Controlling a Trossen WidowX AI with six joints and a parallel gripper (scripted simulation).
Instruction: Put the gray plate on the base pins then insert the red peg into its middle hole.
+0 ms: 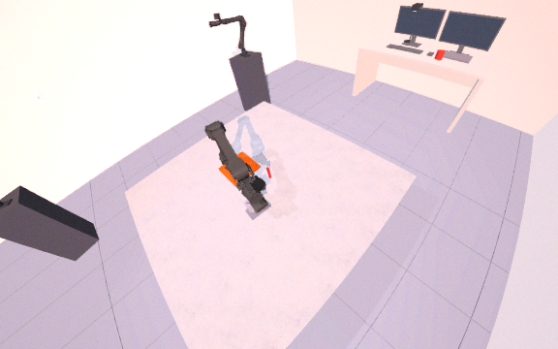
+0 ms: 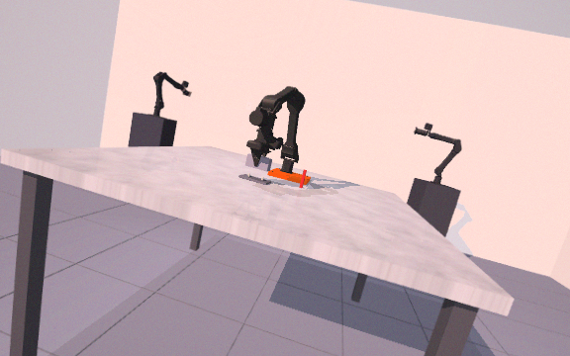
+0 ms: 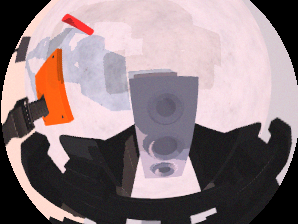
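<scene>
My gripper [image 1: 258, 206] [image 2: 256, 154] [image 3: 162, 165] is shut on the gray plate [image 3: 164, 112] [image 2: 257, 161] and holds it a little above the table. The plate hangs on edge from the fingers, and its holes show in the wrist view. A dark flat base [image 2: 256, 179] with small pins lies on the table right under the plate; the wrist view does not show it. The red peg [image 1: 268, 173] [image 2: 304, 179] [image 3: 79, 24] stands to the side, next to the orange mount.
The arm stands on an orange mount [image 1: 226, 172] [image 2: 285, 175] [image 3: 55, 90] close behind the base. Two dark pedestals [image 1: 250, 79] [image 1: 37, 223] with camera arms stand off the table. A desk [image 1: 415, 68] with monitors is far back.
</scene>
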